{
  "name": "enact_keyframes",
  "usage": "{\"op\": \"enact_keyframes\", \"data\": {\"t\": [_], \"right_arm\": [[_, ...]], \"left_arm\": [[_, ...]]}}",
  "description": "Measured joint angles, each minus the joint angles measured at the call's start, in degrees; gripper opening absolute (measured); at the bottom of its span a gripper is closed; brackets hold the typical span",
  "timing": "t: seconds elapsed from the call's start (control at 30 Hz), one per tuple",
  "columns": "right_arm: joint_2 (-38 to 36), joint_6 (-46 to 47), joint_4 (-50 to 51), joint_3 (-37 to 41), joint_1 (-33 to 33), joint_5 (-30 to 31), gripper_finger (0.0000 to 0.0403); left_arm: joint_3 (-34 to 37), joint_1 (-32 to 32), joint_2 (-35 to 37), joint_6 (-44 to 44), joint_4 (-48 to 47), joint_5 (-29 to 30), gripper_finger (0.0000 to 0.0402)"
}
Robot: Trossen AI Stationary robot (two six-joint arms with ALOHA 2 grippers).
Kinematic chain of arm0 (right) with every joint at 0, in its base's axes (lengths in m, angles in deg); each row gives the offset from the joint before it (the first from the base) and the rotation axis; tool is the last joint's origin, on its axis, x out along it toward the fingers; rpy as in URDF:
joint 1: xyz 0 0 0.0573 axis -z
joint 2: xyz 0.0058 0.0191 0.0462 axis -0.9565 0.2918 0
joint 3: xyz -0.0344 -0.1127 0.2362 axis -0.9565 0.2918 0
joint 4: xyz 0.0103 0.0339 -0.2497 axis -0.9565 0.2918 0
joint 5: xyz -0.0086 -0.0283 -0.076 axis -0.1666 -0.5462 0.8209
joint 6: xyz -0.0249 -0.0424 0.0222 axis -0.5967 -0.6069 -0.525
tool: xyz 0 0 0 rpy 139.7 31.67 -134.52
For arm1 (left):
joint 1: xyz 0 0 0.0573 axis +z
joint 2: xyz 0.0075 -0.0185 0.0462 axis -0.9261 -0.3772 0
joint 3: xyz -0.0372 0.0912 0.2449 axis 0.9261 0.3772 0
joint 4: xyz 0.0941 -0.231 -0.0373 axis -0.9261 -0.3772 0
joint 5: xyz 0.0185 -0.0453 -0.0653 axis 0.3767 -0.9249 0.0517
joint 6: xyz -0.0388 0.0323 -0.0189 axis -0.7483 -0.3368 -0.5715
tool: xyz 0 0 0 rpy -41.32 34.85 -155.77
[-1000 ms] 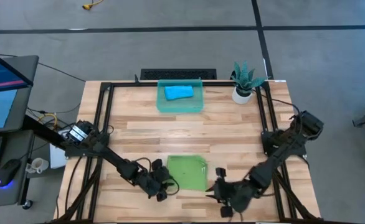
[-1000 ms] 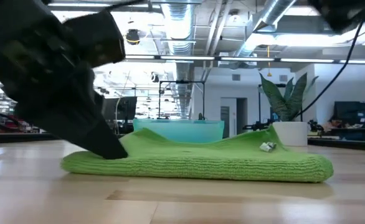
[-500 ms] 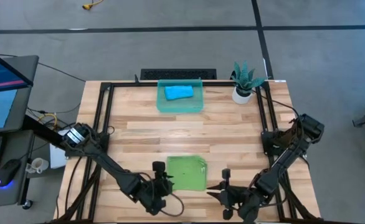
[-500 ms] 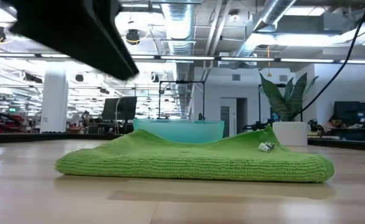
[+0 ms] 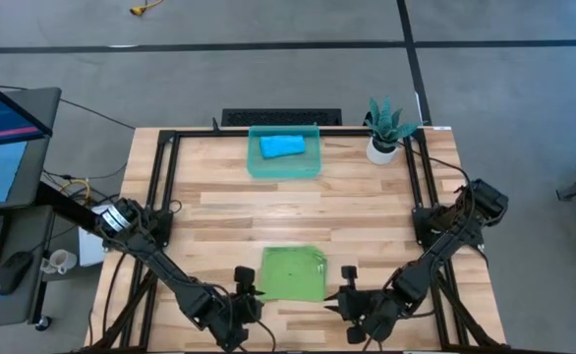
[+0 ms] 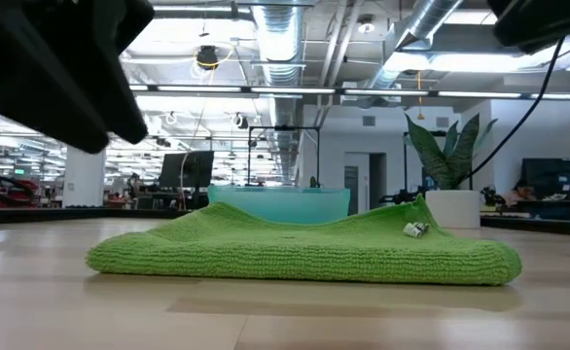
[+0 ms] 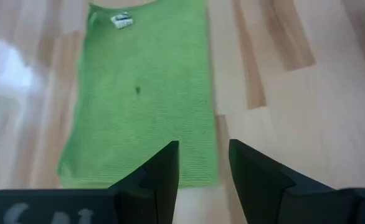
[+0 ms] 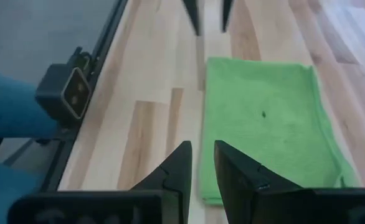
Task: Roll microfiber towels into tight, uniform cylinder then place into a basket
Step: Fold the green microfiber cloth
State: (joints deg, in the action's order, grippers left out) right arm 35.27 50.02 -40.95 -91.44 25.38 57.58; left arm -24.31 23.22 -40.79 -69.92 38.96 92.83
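The lime-green towel [image 5: 293,273] lies folded flat on the table near its front edge, and shows in the low view [image 6: 304,255] with a small white label [image 6: 416,229] on top. My left gripper [image 7: 204,165] is open and empty just off the towel's left edge [image 5: 246,287]. My right gripper [image 8: 201,158] is open by a narrow gap, empty, just off the towel's right edge [image 5: 347,287]. The sky-blue towel [image 5: 281,147] lies rolled inside the teal basket [image 5: 308,167] at the far middle.
A white pot with a green plant [image 5: 384,130] stands at the far right, beside the basket. Black frame rails [image 5: 165,187] run along the table's left and right sides. A small black box [image 8: 67,93] sits at the table's near edge. Bare wood lies between the towel and the basket.
My left gripper has come off the green towel's left end, which it touched a second ago, and has risen and drawn back toward the table's near edge. The towel's left end has settled flat; the rest of the towel has stayed in place.
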Motion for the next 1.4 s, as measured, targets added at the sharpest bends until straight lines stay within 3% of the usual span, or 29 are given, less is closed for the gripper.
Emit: {"op": "enact_keyframes", "data": {"t": [0.67, 0.93, 1.1, 1.23, 1.4], "right_arm": [[5.61, 0.46, -1.68, -0.04, 2.07, -1.58, 0.0093], [5.60, 0.50, -1.70, -0.04, 2.99, -3.87, 0.0094], [5.60, 0.50, -1.66, -0.04, 4.41, -6.75, 0.0118], [5.60, 0.50, -1.70, -0.04, 6.31, -11.61, 0.0134], [5.60, 0.10, -1.51, -0.04, 7.54, -11.89, 0.0146]], "left_arm": [[2.97, 1.82, -0.26, 0.06, 4.15, -3.00, 0.0134], [2.97, 3.22, -0.26, -3.17, 4.13, -7.42, 0.0177], [2.95, 3.56, -0.26, -3.41, 4.17, -8.48, 0.0207], [2.91, 3.56, -0.97, -1.37, 4.70, -8.00, 0.0215], [2.91, 3.54, -4.38, 1.88, 6.36, -7.52, 0.0213]]}}
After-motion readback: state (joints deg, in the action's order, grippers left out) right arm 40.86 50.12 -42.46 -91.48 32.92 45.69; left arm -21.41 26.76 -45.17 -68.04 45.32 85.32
